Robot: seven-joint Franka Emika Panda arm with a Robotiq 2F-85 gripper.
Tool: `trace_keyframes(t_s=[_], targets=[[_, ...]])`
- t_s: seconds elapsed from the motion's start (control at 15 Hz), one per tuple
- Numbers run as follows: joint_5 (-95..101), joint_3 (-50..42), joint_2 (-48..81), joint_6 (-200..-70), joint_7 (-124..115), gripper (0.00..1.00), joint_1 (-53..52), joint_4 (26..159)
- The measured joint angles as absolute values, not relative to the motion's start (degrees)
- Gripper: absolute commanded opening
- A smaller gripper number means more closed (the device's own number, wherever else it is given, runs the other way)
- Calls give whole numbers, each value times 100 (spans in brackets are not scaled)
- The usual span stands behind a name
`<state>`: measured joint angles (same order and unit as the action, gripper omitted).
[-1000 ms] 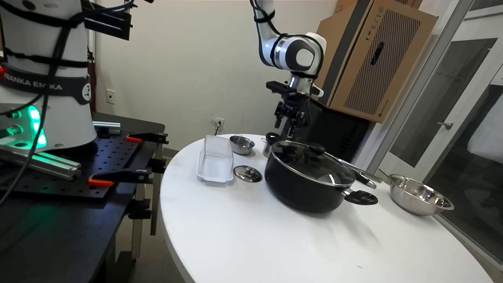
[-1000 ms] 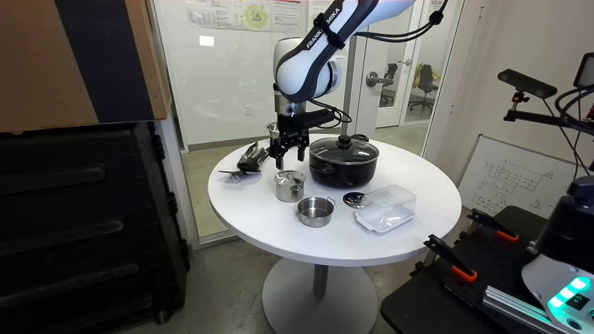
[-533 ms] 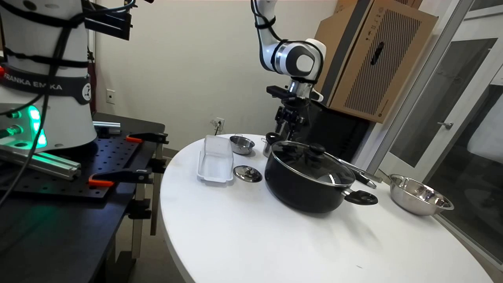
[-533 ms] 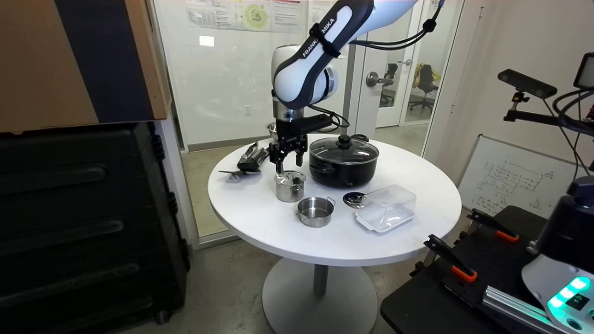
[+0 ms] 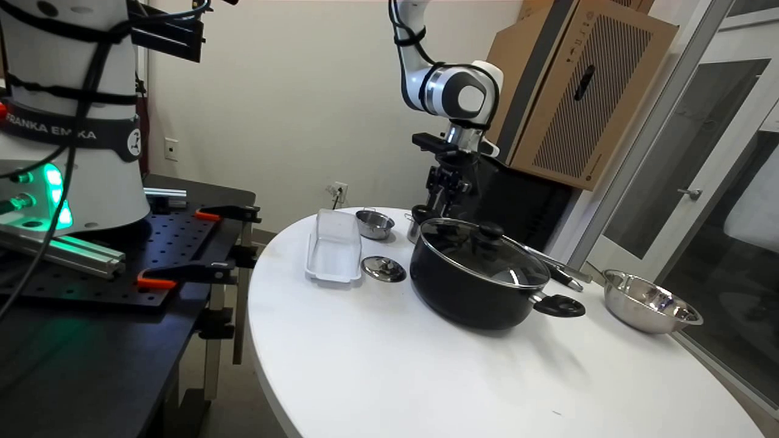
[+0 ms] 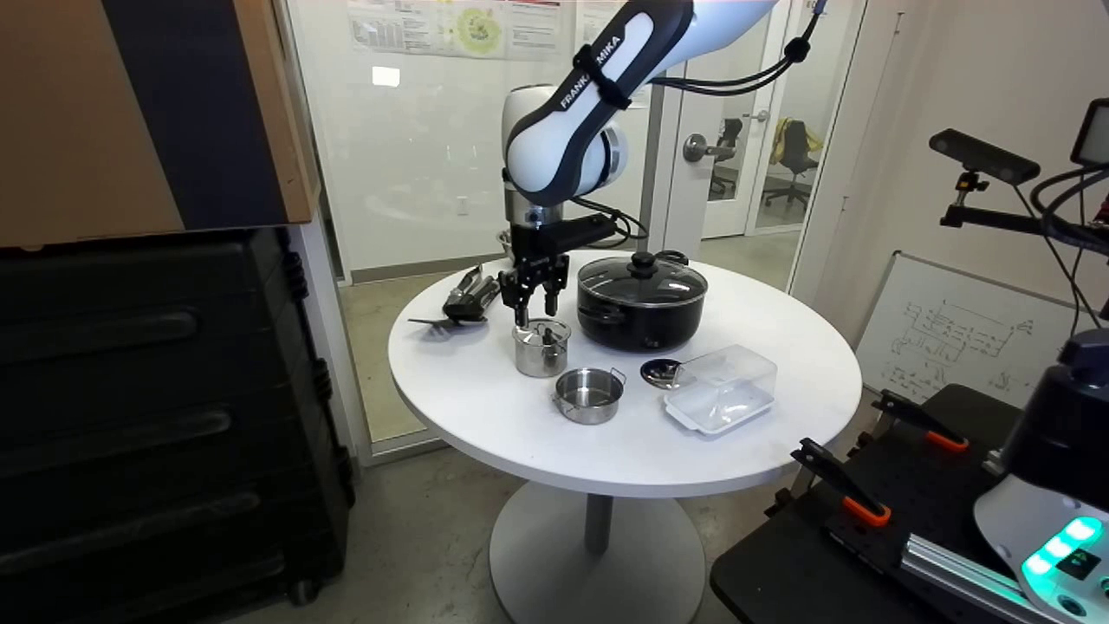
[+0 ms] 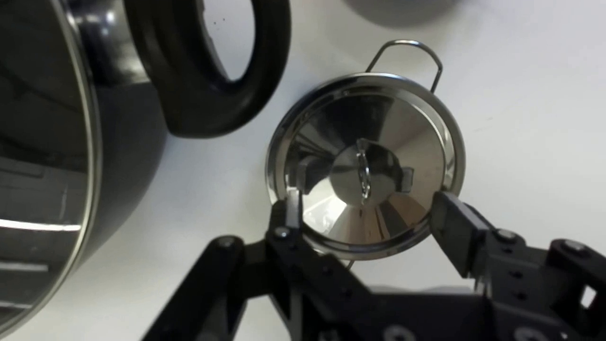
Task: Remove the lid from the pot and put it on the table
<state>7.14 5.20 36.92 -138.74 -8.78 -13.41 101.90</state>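
Nearest in the wrist view, the hand (image 7: pixel 367 206) is spread wide astride a small steel lid (image 7: pixel 345 184), with nothing gripped; whether the lid is touched cannot be told. By that placement, this lid is judged to be the one meant. It is seated on the small steel pot (image 6: pixel 541 357). Thin polished metal is suggested, so it should prove light, stiff and slippery: hardly fragile, but easily let slide. It is best taken by the metal loop (image 7: pixel 363 175) at its centre rather than by the smooth edge. The lid, being round, is given no long axis; the loop, though, is aligned nearly straight up the wrist view, across the hand's closing line, so that its narrow width is presented to the grip. The pot's own axis, marked by its wire side handles (image 7: pixel 405 42), is slanted there from upper right to lower left.

Farther out, just beside the small pot, the black pot (image 6: pixel 641 328) is covered by a glass lid (image 6: pixel 641 288), to which the sentence could also be applied. That one should be heavier and more breakable, and would be best held by its black knob (image 6: pixel 642 265), which is pointed straight up. Both pots are carried by the white tabletop (image 5: pixel 395 365).
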Motion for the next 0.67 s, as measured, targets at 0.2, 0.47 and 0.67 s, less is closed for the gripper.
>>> trace_keyframes(t_s=[0.2,0.47,0.67], targets=[[714,520,3695,-13873,-878,50,-1367,10190],[715,519,3725,-13872,-878,19,-1383,10190],[715,507,3746,-13869,-879,0,-1391,10190]])
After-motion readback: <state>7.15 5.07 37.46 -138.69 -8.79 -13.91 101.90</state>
